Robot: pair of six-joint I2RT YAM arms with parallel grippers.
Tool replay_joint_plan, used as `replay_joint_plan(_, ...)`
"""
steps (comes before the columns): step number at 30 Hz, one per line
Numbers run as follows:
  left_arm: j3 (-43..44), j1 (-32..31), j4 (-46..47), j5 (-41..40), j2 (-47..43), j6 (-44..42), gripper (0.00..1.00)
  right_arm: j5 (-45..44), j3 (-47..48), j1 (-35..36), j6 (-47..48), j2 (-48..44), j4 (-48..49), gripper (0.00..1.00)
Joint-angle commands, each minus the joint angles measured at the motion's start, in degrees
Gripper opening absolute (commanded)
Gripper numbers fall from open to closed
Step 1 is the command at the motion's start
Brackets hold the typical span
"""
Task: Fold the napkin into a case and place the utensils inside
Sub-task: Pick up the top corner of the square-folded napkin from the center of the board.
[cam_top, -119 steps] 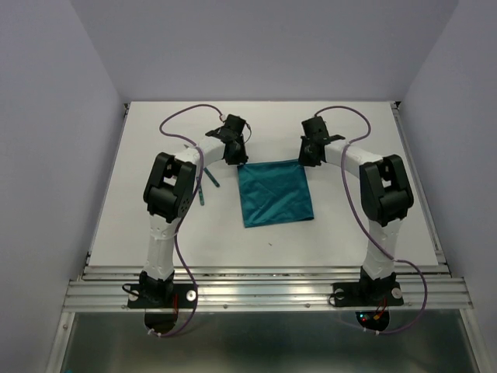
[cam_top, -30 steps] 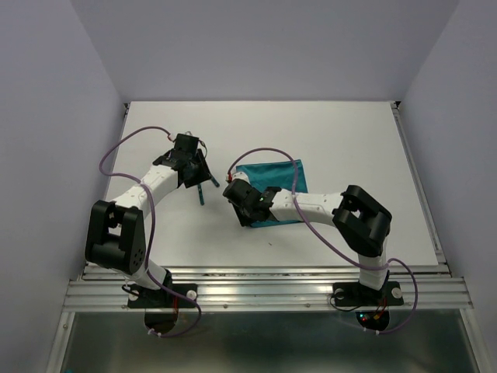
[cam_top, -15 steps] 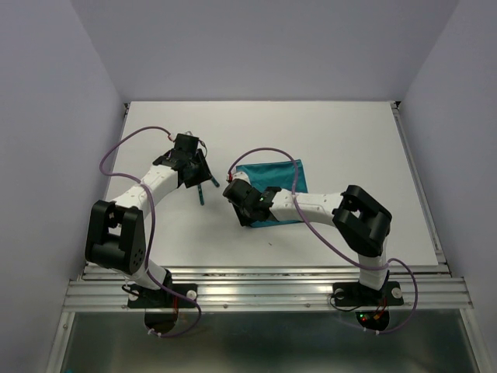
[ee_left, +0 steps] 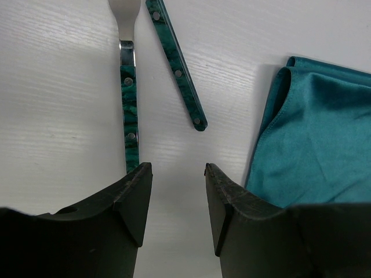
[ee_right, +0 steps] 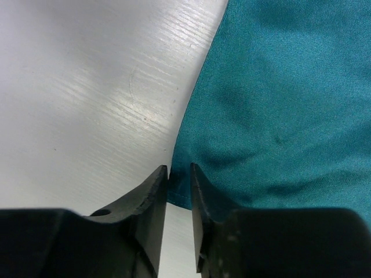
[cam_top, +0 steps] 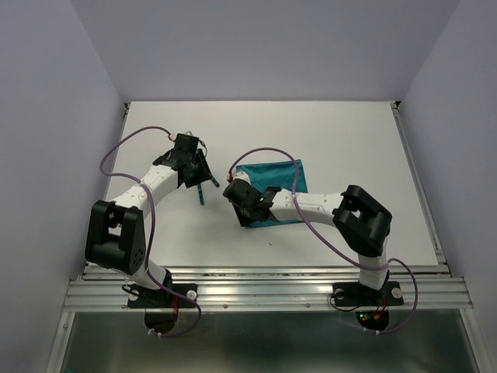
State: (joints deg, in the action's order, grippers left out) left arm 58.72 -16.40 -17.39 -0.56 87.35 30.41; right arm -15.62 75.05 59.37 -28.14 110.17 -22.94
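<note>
Counter (cam_top: 349, 140) held napkin (cam_top: 273, 174) and utensils (ee_left: 130, 110); left pincer (ee_left: 177, 171) stood open; right pincer (ee_right: 178, 171) slightly parted, apparently astride napkin edge.

The napkin (cam_top: 270, 176) lay near the middle of the table (cam_top: 349, 132). The utensils (cam_top: 201, 191) lay just left of it, not touching it. In the left wrist view a fork (ee_left: 128, 98) lay left of a second handle (ee_left: 177, 69), with the napkin's edge to their right. The left gripper (cam_top: 196, 172) stood over the utensils, and the right gripper (cam_top: 239, 196) was at the napkin's left edge.
</note>
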Motion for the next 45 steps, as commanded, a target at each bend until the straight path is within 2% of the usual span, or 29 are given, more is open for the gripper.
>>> replay_joint_plan(1,-0.36,-0.03,0.86,0.12,-0.60,-0.79,0.53,-0.29,-0.16,0.65,-0.95,-3.12,0.70,0.26)
replay_joint_plan(13,-0.18,-0.03,0.95,0.21,-0.34,-0.79,0.53,-0.73,-0.87,0.65,-1.30,-3.56,0.79,0.06)
replay_joint_plan(20,0.17,-0.03,0.95,0.29,-0.08,-0.88,0.53,-3.19,-0.87,0.65,-1.13,-5.58,0.70,0.05)
replay_joint_plan(28,0.78,-0.03,0.78,0.29,0.36,-1.32,0.52,-3.89,-1.31,0.65,-0.78,-6.28,0.79,0.09)
replay_joint_plan(33,0.61,-0.03,0.69,0.29,0.36,-1.23,0.52,-5.38,-0.95,0.65,-0.69,-6.20,0.61,0.02)
replay_joint_plan(45,1.22,-0.03,0.16,2.14,0.10,-2.11,0.52,1.20,-0.42,-11.11,0.54,-6.81,5.01,0.01)
